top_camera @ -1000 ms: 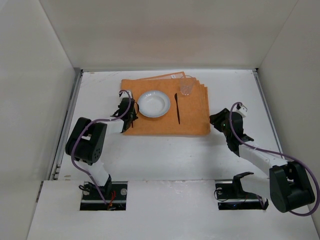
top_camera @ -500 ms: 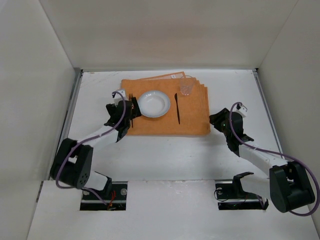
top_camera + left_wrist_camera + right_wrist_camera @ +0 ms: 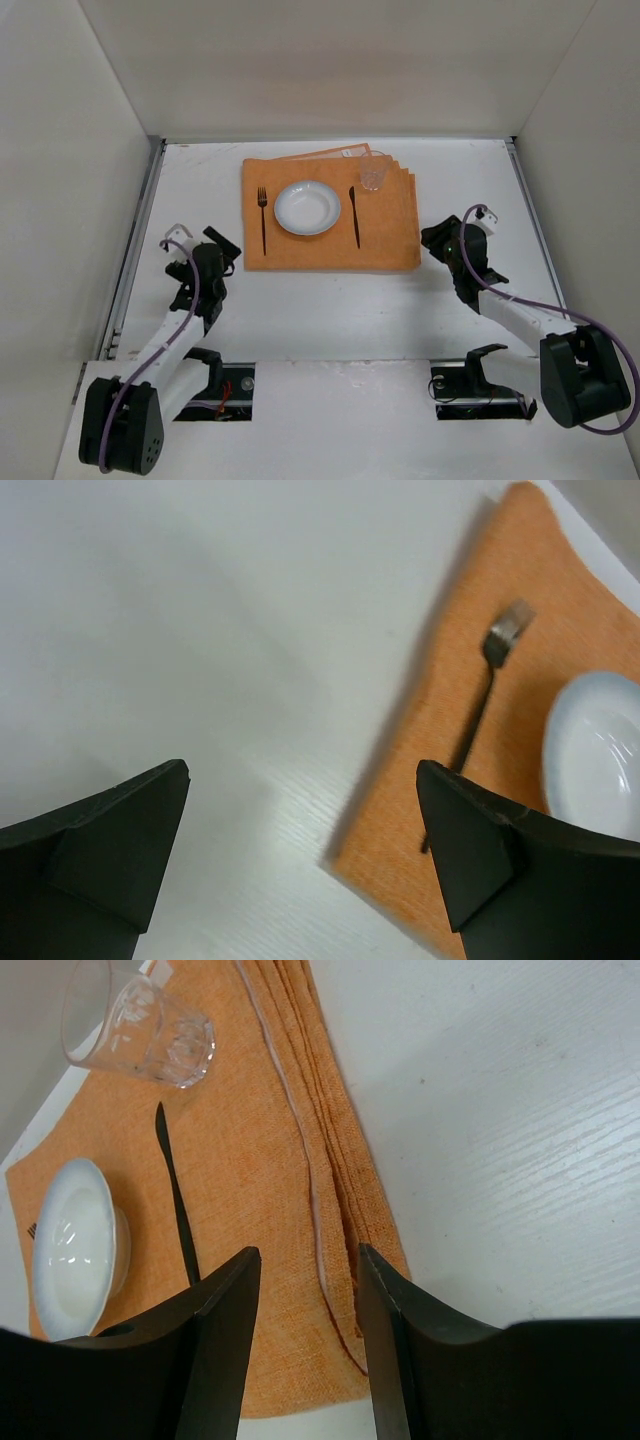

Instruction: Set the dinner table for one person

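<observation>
On the white dinner table [image 3: 330, 300] lies a stack of orange placemats [image 3: 385, 240]. It carries a white bowl [image 3: 308, 207], a dark fork [image 3: 263, 220] to the bowl's left, a dark knife [image 3: 354, 216] to its right and a clear glass [image 3: 373, 171] at the far right. My left gripper [image 3: 222, 258] hangs wide open and holds nothing, off the mat's near left corner. In the left wrist view, the fork [image 3: 485, 690] and bowl [image 3: 600, 745] lie ahead of it. My right gripper [image 3: 308, 1255] stands open over the mat's right edge [image 3: 340, 1210], gripping nothing.
White walls close in the table on three sides. A metal rail [image 3: 135, 250] runs along the left edge. The arm bases [image 3: 480, 385] sit in cut-outs at the near edge. In the right wrist view, the glass [image 3: 140, 1025] stands beyond the knife [image 3: 178, 1200].
My left gripper opened and let go of the fork, which now lies on the mat left of the bowl. The left arm drew back to the near left. The right arm barely moved.
</observation>
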Tool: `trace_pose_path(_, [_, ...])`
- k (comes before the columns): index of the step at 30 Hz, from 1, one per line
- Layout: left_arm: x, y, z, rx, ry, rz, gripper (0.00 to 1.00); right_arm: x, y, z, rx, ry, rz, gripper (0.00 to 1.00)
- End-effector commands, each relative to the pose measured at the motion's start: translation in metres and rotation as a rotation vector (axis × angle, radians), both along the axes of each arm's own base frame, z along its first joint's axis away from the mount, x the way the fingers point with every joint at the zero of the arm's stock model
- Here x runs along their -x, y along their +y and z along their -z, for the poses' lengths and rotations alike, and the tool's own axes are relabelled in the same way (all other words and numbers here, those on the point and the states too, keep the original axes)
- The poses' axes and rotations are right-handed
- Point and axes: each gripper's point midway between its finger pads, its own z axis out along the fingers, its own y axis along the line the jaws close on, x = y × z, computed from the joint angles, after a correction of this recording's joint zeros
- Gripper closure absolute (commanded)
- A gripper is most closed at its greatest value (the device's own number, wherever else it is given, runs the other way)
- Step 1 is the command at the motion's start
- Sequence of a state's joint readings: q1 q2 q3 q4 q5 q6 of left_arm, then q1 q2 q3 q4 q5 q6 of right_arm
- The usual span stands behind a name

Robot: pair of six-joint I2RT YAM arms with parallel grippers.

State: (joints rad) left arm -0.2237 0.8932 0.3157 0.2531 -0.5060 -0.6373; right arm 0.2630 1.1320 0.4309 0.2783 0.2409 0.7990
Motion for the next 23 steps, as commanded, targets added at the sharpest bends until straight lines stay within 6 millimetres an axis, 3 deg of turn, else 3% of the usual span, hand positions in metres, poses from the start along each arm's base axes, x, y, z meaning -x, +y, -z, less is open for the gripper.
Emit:
trace_pose_path(1, [0.021,0.023,0.026,0.102,0.055,-0.162,0.0,-0.01,-0.004,-0.023,-0.011,-0.085,0.037,0.51])
trace_pose_path(7, [0.03,0.04,0.045,0.111,0.105,-0.255,0.0,-0.012,-0.007,-0.016,-0.002,-0.067,0.053,0.51])
trace_pose_path(23, [0.016,0.018,0.045,0.049,0.152,-0.186,0.0,-0.014,-0.01,-0.015,0.019,-0.069,0.072,0.49])
